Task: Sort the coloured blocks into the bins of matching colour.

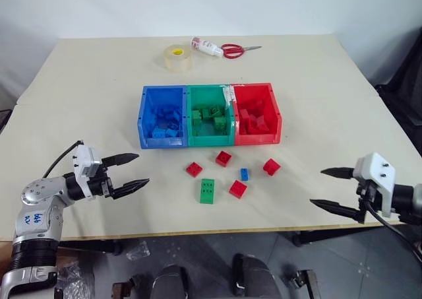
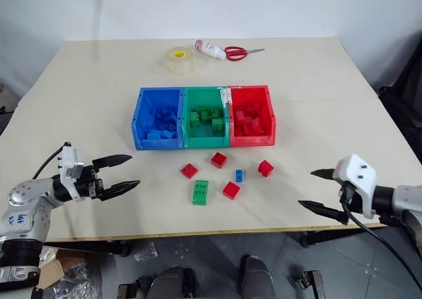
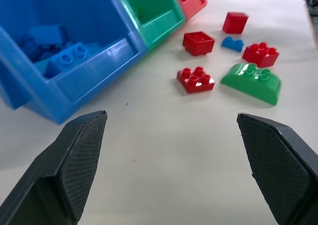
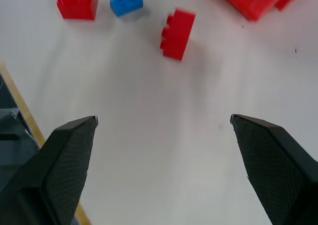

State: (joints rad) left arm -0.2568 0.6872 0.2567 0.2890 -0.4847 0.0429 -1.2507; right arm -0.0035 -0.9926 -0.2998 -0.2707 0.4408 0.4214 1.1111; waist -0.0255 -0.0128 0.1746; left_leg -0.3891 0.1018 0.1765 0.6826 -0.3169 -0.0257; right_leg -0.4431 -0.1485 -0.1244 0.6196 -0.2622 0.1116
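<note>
Left eye view shows the table (image 1: 79, 101) with three joined bins (image 1: 208, 114), blue, green and red, near its middle, and six loose blocks (image 1: 224, 173) just in front: four red, one tiny blue, one longer green. Bare tabletop lies wide on both sides of the blocks and runs to the near edge. The left gripper (image 1: 132, 172) hangs over the near left corner and the right gripper (image 1: 324, 188) over the near right edge, both spread wide and holding nothing, well apart from the blocks.
</note>
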